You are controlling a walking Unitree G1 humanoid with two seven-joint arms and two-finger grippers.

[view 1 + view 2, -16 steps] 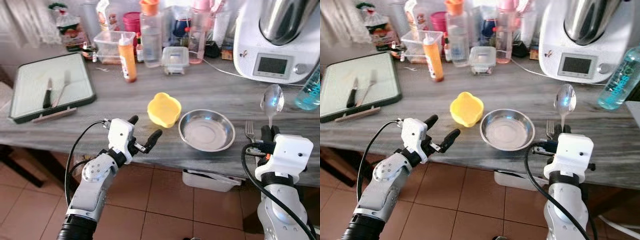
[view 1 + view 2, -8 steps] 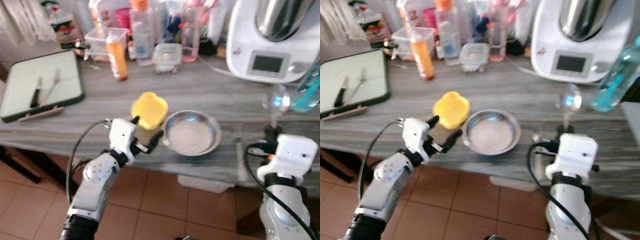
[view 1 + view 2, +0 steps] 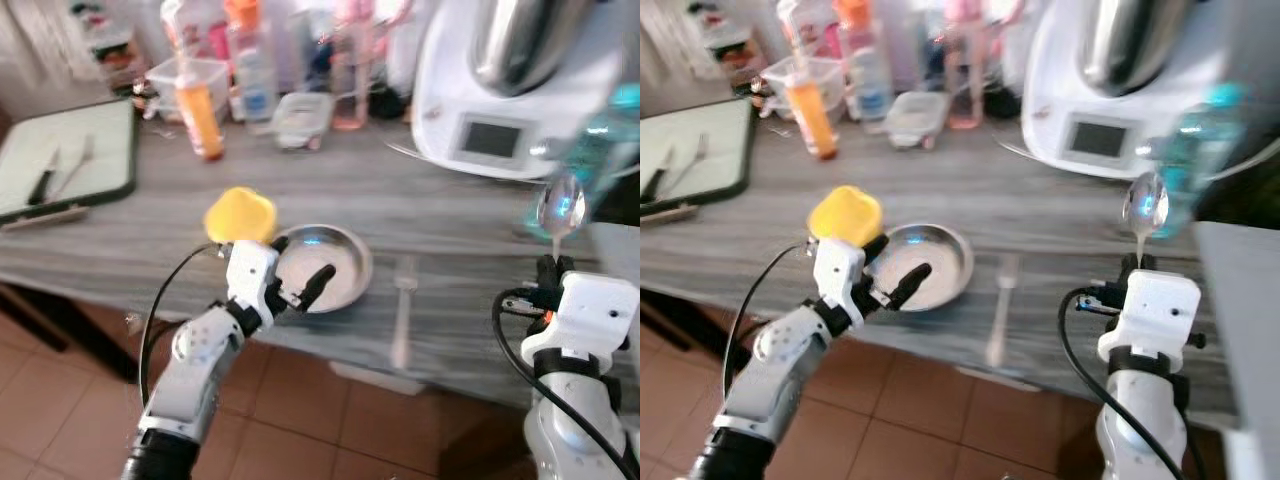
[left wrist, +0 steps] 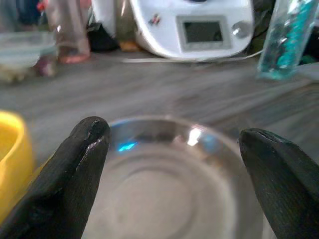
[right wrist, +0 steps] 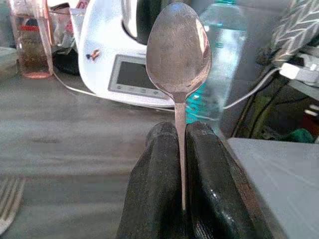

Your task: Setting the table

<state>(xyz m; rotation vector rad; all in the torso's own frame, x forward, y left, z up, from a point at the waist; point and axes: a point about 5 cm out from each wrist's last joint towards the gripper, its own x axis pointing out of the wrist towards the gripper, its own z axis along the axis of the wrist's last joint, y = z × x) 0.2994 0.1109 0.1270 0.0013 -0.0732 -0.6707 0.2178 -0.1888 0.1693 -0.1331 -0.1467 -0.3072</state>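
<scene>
Spoon (image 5: 178, 59) upright, handle pinched between closed fingers of right gripper (image 5: 180, 199), bowl end above fingertips. Fork (image 3: 402, 310) on grey counter (image 3: 450, 215) left of it. Left gripper (image 4: 174, 164) spread wide, empty, over steel bowl (image 3: 325, 265); yellow cup (image 3: 240, 214) beside it.

bottles (image 3: 240, 50): blurred, labels unreadable
fork (image 3: 403, 310): smeared by blur
appliance (image 3: 1120, 80): top cut off

A white kitchen machine (image 3: 500, 90) (with a screen) stands well to the right of an orange sauce bottle (image 3: 201, 117).
</scene>
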